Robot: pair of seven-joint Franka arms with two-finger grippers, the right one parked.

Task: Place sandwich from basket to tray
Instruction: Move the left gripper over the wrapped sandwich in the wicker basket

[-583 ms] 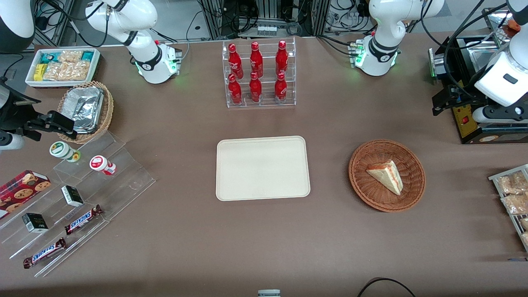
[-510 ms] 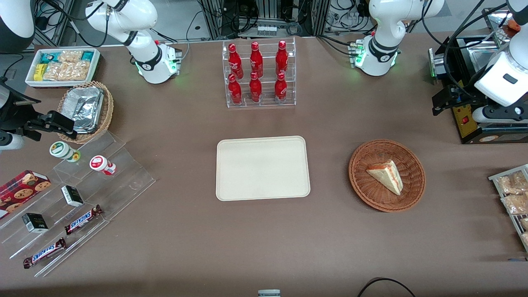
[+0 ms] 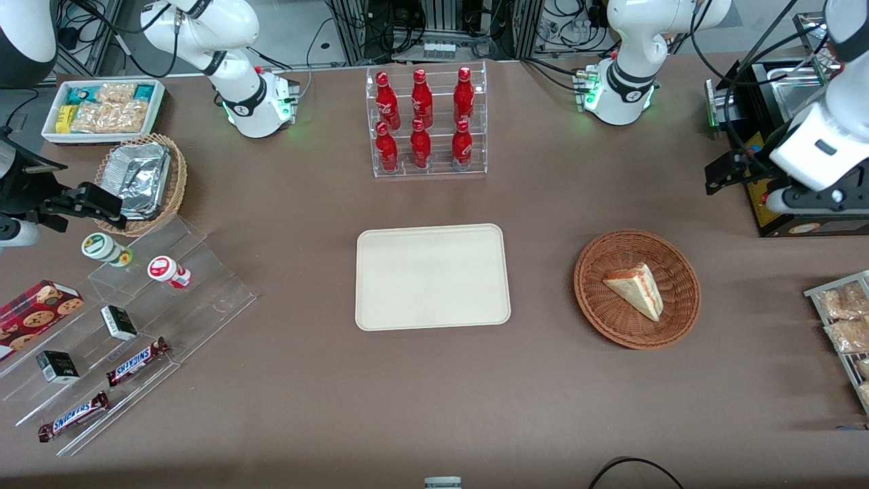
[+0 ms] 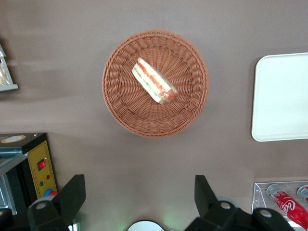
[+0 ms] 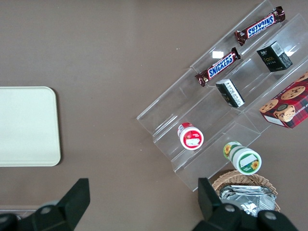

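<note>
**Left gripper aloft and empty; sandwich in basket**

The left gripper (image 4: 137, 195) hangs high above the table with its fingers (image 4: 72, 192) spread wide apart, gripping nothing, farther from the front camera than the basket (image 3: 637, 288). The sandwich (image 3: 635, 291) lies inside the basket, filling edge showing. The tray (image 3: 432, 276) sits beside the basket, apart from it, toward the parked arm's end, bare. A rack of red bottles (image 3: 424, 122) stands farther back.

A robotics lab staged as a snack shop.
We see white robot arm bases (image 3: 254, 102), cable-filled racks (image 3: 441, 27), and displayed cola bottles (image 3: 422, 119).
</note>
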